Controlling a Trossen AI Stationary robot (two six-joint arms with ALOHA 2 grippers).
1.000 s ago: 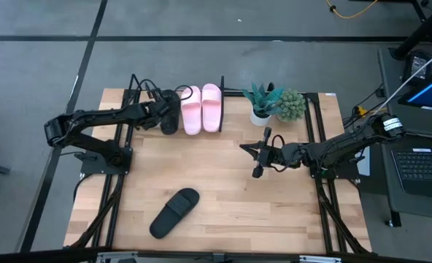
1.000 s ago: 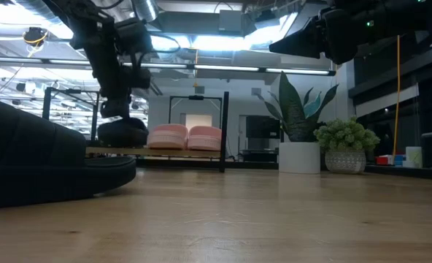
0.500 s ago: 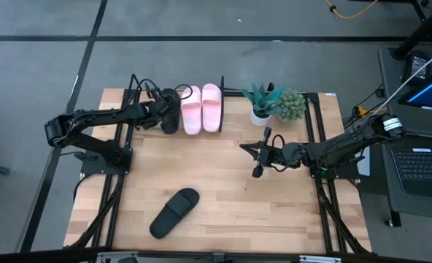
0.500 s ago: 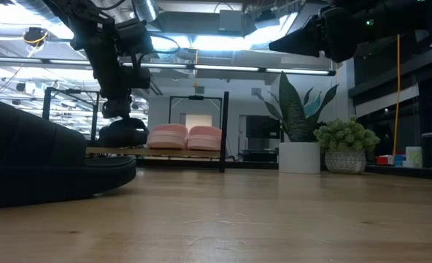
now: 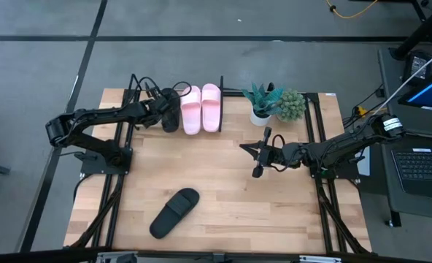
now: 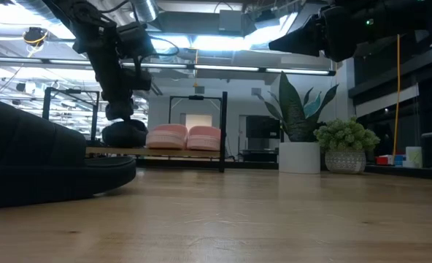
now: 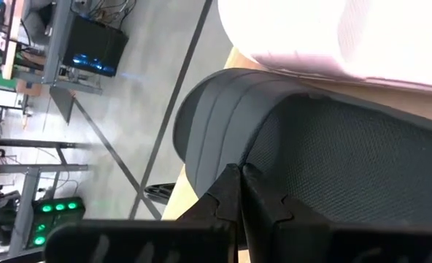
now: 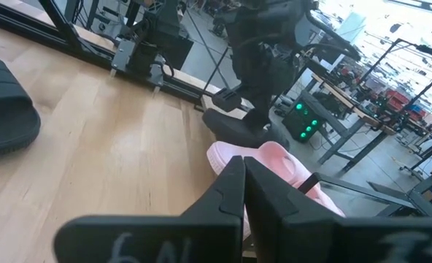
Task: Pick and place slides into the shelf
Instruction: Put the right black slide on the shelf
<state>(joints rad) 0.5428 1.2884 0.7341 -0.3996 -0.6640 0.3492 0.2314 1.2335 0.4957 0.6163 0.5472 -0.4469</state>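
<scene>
Grey floor [image 5: 41,66], ceiling strip lights [image 6: 230,69], laptop [image 5: 422,164].

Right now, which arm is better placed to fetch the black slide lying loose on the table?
Right. The right pincer hangs shut and empty over mid-table, with the loose black slide nearer it. The left pincer is busy at the shelf, shut on the other black slide beside the pink pair.

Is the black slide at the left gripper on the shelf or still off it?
On the shelf: the black slide rests on its base beside the pink slides, left gripper shut above it.
</scene>
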